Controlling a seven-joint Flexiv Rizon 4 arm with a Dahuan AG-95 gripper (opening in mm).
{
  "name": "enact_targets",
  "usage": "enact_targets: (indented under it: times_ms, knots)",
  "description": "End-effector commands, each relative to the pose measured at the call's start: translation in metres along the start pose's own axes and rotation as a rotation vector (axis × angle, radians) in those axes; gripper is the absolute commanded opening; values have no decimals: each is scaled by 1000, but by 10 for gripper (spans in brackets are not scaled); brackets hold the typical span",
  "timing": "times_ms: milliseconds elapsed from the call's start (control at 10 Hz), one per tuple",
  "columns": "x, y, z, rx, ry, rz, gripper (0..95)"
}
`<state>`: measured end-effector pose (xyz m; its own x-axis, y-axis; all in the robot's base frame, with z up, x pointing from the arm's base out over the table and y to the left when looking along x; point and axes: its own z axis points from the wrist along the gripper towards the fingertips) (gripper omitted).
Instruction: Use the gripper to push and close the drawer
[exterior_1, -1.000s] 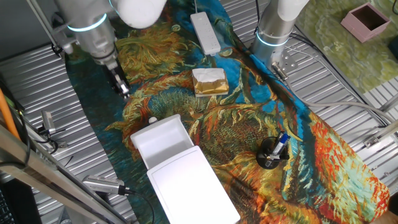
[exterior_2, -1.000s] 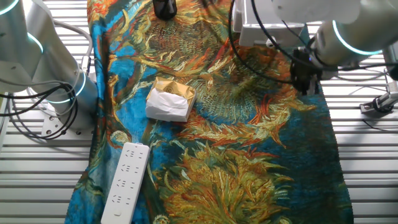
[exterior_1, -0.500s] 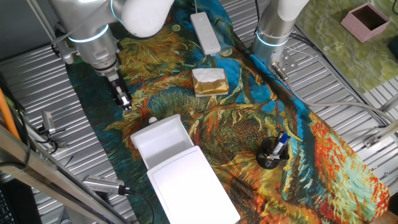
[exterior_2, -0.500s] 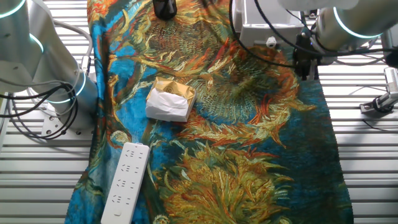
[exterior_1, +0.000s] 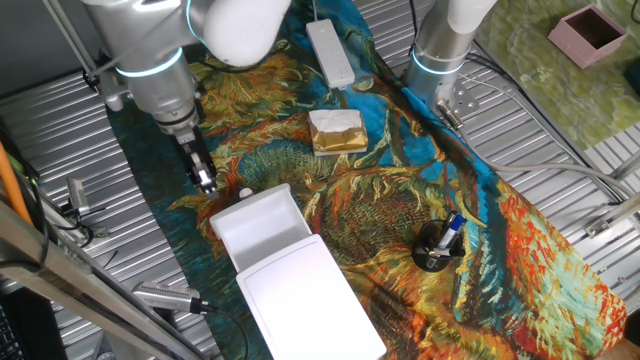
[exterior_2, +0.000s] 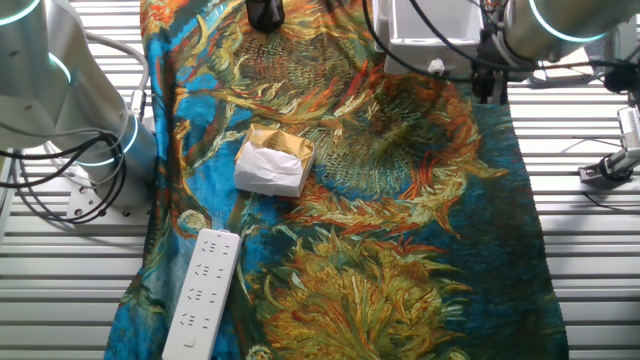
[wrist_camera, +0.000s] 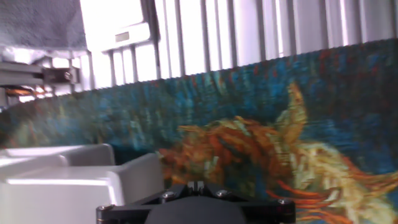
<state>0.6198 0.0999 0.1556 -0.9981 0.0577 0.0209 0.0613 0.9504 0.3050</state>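
Since earlier frames the hand (exterior_1: 207, 183) is moving lower-right twd the drawer (exterior_1: 258, 226), now just left of its knob (exterior_1: 245, 193), apart. Fingers look together, holding nothing, tho can't tell for sure. Drawer is sitting pulled out of the box (exterior_1: 310, 300), lower-centre on the cloth-covered surface (exterior_1: 400, 215).

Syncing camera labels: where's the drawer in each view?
One fixed view: the drawer sits lower centre-left, pulled out of its white box, knob toward the gripper.
Other fixed view: top edge, right of centre.
Hand view: bottom-left corner.
Shared landmark: the sunflower cloth.
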Motion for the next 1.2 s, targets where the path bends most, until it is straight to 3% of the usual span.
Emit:
enact_targets:
  times_ms: [100, 800, 1100, 1200]
  knots:
    - [4, 11, 2, -3, -5, 19, 0]
    - [8, 17, 4, 5, -5, 5, 0]
    - [9, 17, 3, 43, 1, 5, 0]
    - [9, 17, 3, 44, -5, -58, 0]
